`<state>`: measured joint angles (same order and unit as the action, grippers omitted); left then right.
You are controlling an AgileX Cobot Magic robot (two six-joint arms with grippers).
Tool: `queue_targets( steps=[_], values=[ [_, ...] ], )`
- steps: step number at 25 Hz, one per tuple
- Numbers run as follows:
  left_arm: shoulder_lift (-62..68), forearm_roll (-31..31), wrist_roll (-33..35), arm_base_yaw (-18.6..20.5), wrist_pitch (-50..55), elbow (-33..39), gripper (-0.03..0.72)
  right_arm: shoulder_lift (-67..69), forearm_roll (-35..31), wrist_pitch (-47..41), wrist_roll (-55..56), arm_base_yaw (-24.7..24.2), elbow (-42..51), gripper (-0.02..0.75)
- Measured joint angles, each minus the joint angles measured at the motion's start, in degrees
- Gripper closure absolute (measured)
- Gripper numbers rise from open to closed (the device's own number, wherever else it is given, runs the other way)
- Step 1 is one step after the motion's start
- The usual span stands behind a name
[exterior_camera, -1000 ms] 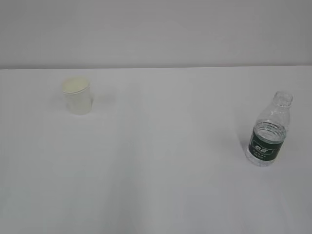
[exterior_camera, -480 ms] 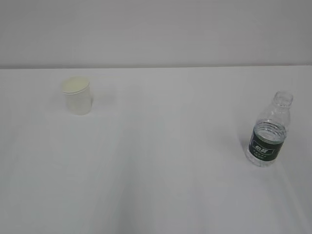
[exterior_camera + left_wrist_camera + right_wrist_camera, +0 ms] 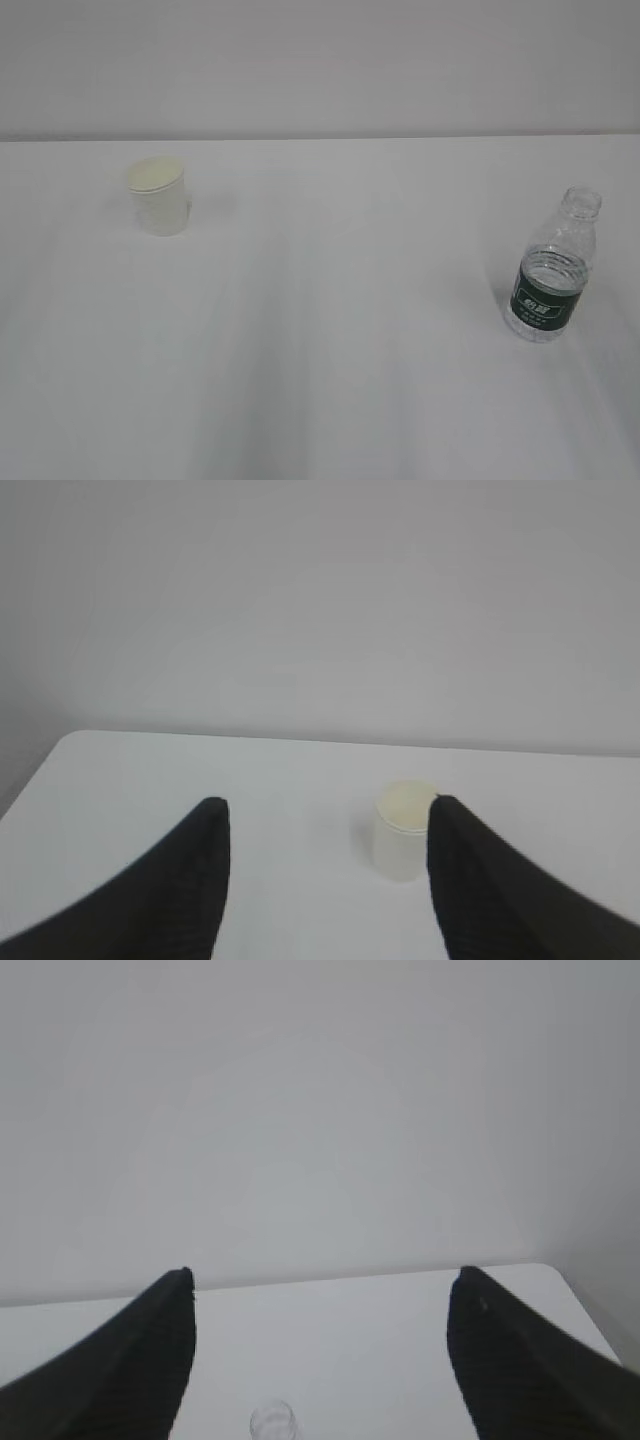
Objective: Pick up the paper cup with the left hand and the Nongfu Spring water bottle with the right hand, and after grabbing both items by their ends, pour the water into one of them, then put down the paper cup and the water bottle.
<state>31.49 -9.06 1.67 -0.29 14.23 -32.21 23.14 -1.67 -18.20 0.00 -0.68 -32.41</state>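
On white table (image 3: 330, 380), tapered paper cup (image 3: 160, 196)

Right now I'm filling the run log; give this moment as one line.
stage: approach | left gripper: open, empty | right gripper: open, empty | paper cup: upright on table | water bottle: upright, uncapped

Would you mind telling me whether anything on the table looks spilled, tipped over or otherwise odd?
Nothing stands out. The paper cup and the water bottle both stand upright on the white table, well apart, with no puddle showing. The bottle has no cap, and neither one is gripped.
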Motion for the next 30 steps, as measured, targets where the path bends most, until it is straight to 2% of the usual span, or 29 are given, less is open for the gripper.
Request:
queue_targets(
  steps=[6,10,14,16,21,30],
  values=[
    [12.0,-1.9,0.0,-3.8,-12.2,0.0,0.244,10.0,-3.4,11.5,0.0,0.0,0.0,0.15],
    [18.7,-2.5,0.0,-7.0,-20.8,0.0,0.246,16.2,-5.4,15.9,0.0,0.0,0.0,0.15],
    [23.6,-2.5,0.0,-10.3,-29.1,0.0,0.246,19.7,-5.6,19.5,0.0,0.0,0.0,0.154],
    [26.3,-2.0,0.0,-11.4,-31.1,0.0,0.246,20.4,-3.5,21.5,0.0,0.0,0.6,0.175],
    [32.1,-1.5,0.0,-12.4,-37.0,1.5,0.246,22.1,-0.3,24.6,0.3,0.0,5.6,0.223],
    [33.2,-2.9,-1.7,-12.5,-48.4,9.2,0.246,22.8,4.2,30.5,3.0,0.0,13.9,0.227]
  ],
)
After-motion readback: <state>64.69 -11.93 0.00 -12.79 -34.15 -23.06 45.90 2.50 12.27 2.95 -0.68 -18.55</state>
